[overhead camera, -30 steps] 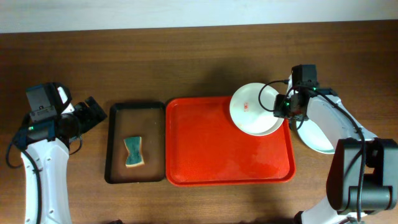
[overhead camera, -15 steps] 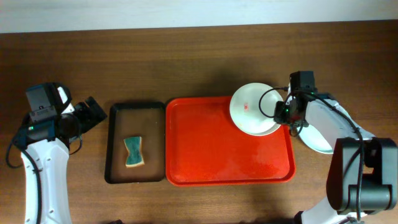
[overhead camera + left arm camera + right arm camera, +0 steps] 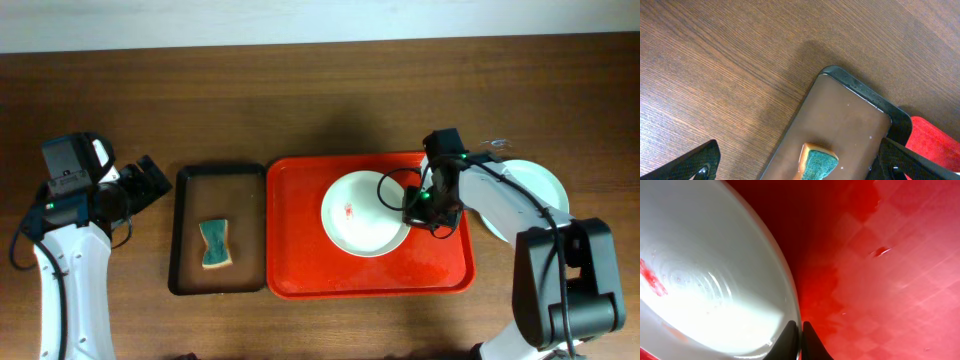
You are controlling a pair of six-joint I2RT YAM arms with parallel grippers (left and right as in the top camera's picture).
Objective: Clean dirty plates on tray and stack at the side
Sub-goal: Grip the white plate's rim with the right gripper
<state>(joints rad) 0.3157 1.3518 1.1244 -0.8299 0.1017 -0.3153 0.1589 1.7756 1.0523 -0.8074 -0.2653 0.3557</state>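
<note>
My right claw point(image 3: 799, 337) is pinched together on the thin rim of the white round shallow plate point(image 3: 362, 228), at the edge nearest the red rectangular plastic tray's point(image 3: 300, 250) right side. The plate sits inside the tray, a little right of its middle. It is face up, with the small red smear point(image 3: 349, 211) just left of its centre. Being round, it has no long axis to line up, so what matters is which rim point I hold and that the dirty face stays upward. From the wrist view I cannot tell whether the held edge is lifted off the tray floor or resting on it. To do this step well, I judge I should hold the rim steady and low. Then the plate cannot skate when it is wiped, and the smear stays open to a reach from the tray's left side. My left claw point(image 3: 152, 177) hovers left of the tray with its fingers spread wide and empty. It is just left of the black-rimmed brown tray point(image 3: 178, 230), where the green and yellow sponge point(image 3: 214, 245) lies. Another pale round plate point(image 3: 535, 185) rests on the wooden bench point(image 3: 300, 100) just right of the red tray, partly hidden by my right arm.
</note>
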